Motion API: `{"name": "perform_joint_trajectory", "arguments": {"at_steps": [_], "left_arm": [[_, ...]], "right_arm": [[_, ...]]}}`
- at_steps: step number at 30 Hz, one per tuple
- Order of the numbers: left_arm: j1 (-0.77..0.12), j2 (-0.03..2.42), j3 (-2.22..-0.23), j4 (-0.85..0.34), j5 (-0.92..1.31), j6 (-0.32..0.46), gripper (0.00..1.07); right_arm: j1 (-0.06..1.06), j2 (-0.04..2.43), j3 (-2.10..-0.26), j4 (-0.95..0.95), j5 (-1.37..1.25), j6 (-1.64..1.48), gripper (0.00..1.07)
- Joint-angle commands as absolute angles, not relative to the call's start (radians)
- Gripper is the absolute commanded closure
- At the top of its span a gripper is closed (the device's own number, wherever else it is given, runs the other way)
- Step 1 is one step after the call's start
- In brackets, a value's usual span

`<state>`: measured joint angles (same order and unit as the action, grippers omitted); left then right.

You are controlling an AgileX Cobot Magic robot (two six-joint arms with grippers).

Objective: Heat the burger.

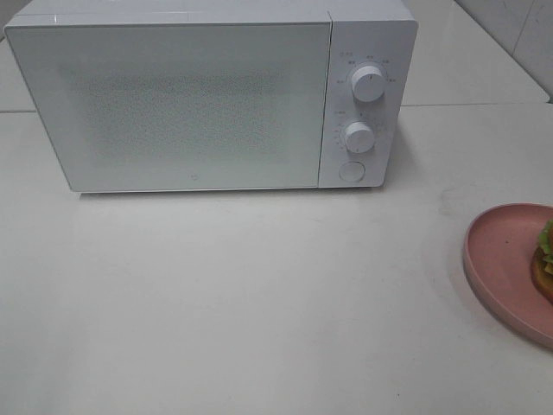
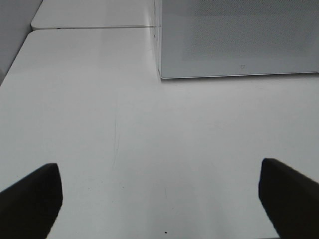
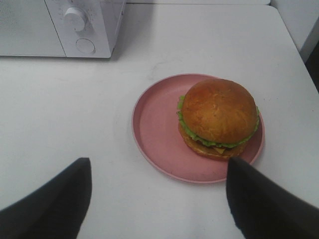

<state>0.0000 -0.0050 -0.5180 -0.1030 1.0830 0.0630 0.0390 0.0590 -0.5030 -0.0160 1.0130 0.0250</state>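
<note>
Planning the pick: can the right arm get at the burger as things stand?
Probably yes. The right pincer is open and empty, the burger sits uncovered on the pink plate ahead of it, and nothing lies between them.

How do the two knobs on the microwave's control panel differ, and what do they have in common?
The upper knob sits near the top of the microwave panel; the lower knob sits below it, just above the round button. The upper knob looks slightly larger. The upper knob's pointer tilts toward upper right; the lower knob's pointer angle is hard to read. Both are white, round and ringed by small grey markings too fine to read.
</note>
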Motion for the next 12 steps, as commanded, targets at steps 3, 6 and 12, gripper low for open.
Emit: {"name": "perform_joint_trajectory", "arguments": {"at_steps": [3,6,12], "left_arm": [[0.0,-0.028,-0.518,-0.109,1.07,0.06,0.07],[0.0,-0.028,-0.518,-0.109,1.07,0.06,0.07],[0.0,-0.028,-0.518,-0.109,1.07,0.06,0.07]], "right_arm": [[0.038,0.058,-0.499,-0.014,0.995,0.018,0.33],[0.038,0.058,-0.499,-0.014,0.995,0.018,0.33],[0.038,0.058,-0.499,-0.014,0.995,0.018,0.33]]}}
